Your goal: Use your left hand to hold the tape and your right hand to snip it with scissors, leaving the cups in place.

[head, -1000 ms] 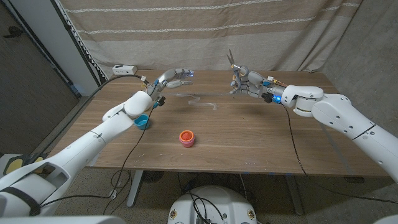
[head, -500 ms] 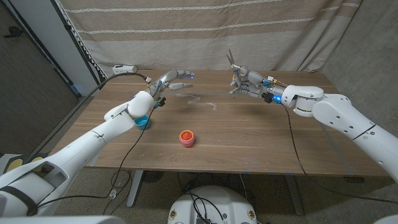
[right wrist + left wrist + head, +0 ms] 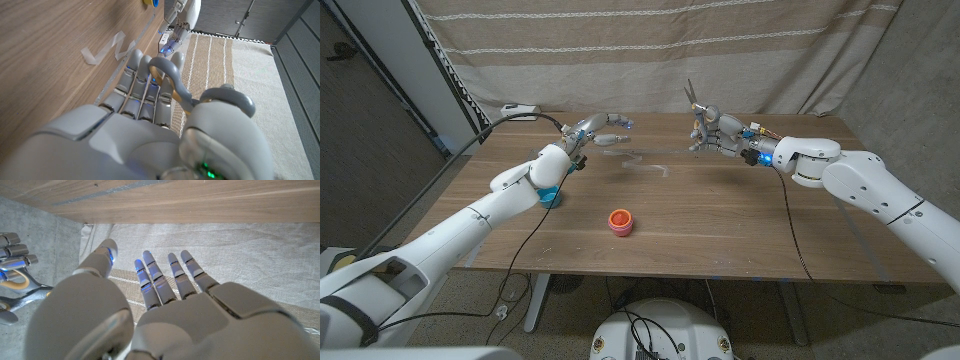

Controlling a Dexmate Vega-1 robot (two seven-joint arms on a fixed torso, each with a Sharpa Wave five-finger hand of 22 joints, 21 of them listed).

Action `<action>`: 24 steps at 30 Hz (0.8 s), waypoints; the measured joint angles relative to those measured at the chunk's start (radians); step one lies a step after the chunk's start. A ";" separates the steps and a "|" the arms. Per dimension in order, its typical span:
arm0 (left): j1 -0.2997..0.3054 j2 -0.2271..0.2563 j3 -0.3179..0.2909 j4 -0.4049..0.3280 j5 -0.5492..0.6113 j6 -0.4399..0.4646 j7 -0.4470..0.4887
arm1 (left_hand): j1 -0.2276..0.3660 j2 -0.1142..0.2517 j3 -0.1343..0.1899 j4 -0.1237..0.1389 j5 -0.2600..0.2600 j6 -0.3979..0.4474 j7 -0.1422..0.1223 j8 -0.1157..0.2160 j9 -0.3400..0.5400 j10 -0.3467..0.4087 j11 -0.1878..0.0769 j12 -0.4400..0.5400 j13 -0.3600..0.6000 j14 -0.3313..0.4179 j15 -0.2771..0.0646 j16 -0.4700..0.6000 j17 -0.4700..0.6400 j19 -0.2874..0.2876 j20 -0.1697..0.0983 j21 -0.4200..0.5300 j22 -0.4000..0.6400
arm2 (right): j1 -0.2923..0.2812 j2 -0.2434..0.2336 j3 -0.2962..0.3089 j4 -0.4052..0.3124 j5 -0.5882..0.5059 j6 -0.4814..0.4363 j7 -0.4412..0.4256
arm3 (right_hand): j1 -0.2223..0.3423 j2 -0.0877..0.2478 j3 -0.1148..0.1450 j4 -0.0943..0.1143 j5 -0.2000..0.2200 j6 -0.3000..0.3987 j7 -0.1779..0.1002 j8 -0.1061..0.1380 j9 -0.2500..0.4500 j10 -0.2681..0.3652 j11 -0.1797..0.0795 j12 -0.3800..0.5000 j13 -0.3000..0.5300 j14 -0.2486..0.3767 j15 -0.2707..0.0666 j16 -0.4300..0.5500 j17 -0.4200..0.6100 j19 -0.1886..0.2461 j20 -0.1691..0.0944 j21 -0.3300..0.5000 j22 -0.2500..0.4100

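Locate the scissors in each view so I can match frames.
Head view: scissors upper middle, blades up, in the right hand.
Left wrist view: scissors beyond the left hand, thumb side.
Right wrist view: scissors in the right hand's grip.
Shared landmark: the wooden table.

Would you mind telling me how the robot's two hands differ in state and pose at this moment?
The right hand grips the scissors, blades pointing up above it; the left hand holds nothing, its fingers spread apart. The right hand sits right of the tape strip on the table; the left hand sits at the strip's left end, near the far edge. Both hover near the table's far side, facing each other.
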 measured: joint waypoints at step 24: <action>-0.026 -0.001 0.056 -0.016 0.168 0.098 0.028 | 0.004 0.004 -0.001 0.001 0.000 -0.013 -0.005 -0.005 0.000 -0.002 -0.002 -0.004 -0.009 0.000 0.000 0.007 -0.005 0.004 -0.004 -0.004 -0.005 | 0.005 0.007 -0.003 0.014 0.000 0.001 0.003 | 0.000 0.000 0.000 -0.008 0.000 0.004 0.000 -0.011 0.005 0.000 0.000 0.004 -0.003 -0.002 0.002 0.008 -0.006 -0.007 0.001 0.015 -0.014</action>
